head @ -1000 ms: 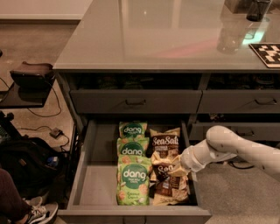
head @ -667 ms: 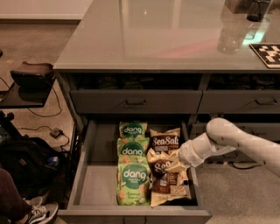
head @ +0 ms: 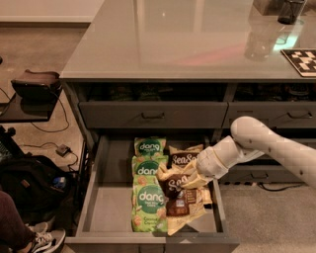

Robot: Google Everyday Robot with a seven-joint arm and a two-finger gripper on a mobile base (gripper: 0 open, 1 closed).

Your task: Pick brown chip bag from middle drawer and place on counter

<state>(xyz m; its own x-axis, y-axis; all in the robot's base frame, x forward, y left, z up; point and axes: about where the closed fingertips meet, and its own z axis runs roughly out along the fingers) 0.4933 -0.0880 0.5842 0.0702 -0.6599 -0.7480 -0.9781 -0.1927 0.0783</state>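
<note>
The middle drawer [head: 96, 197] stands pulled open below the counter [head: 163, 39]. In it lie three green "dang" bags [head: 149, 202] in a left column and brown chip bags on the right. One brown bag [head: 183, 158] lies at the back. My gripper [head: 198, 174] reaches in from the right on a white arm. It is shut on the cream edge of the front brown chip bag [head: 173, 185], which is tilted and raised above the others.
A closed drawer [head: 153, 114] sits above the open one, with more drawers [head: 287, 116] to the right. On the counter's far right are a checkered tag [head: 301, 59] and a dark cup [head: 291, 10]. A black backpack [head: 29, 183] and a side table [head: 37, 85] stand left.
My gripper has moved up and a little left, and the brown chip bag it holds has risen and tilted.
</note>
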